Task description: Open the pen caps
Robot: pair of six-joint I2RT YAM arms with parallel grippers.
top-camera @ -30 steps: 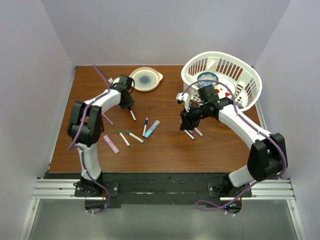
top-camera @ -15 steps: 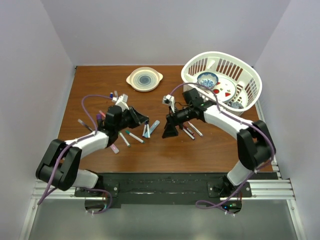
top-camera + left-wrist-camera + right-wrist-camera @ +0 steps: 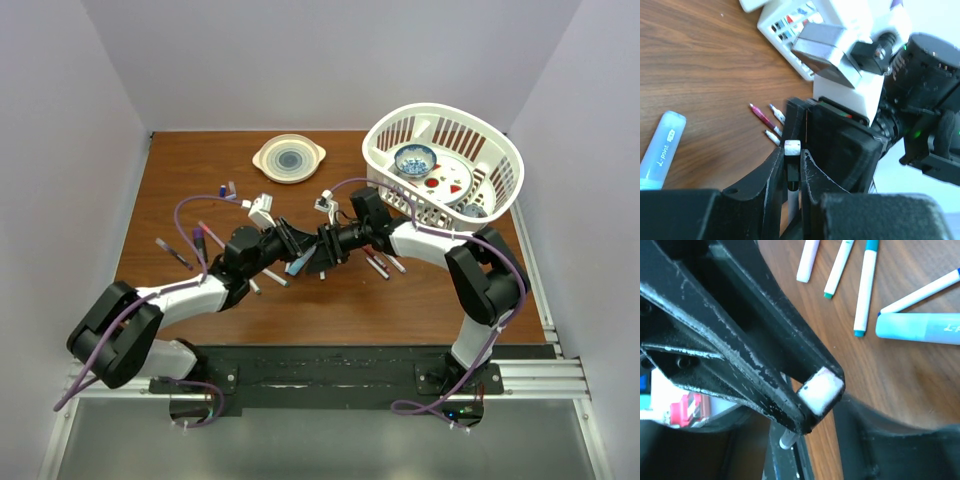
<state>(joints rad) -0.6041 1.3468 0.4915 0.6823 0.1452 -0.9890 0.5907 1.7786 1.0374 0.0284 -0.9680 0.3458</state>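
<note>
My left gripper (image 3: pixel 300 253) (image 3: pixel 792 156) is shut on a thin pen (image 3: pixel 791 146) above the middle of the table. The pen has a white end, a black section below it and a white barrel. My right gripper (image 3: pixel 323 249) (image 3: pixel 810 440) faces it tip to tip. Its jaws stand apart around the left fingertips and the pen's white end (image 3: pixel 820 390). I cannot tell whether they touch the pen. Two small loose caps (image 3: pixel 226 188) lie at the far left. Several pens (image 3: pixel 378 263) lie by the right arm.
A light blue highlighter (image 3: pixel 299 265) (image 3: pixel 660 145) (image 3: pixel 920 327) lies just under the grippers. More pens (image 3: pixel 865 285) lie beside it and others (image 3: pixel 172 252) at the left. A plate (image 3: pixel 288 157) sits at the back. A white basket (image 3: pixel 445 130) with dishes stands at the back right.
Both grippers have moved to the middle and now meet tip to tip. The left one has gone from left of the middle to the middle and now holds a pen.
</note>
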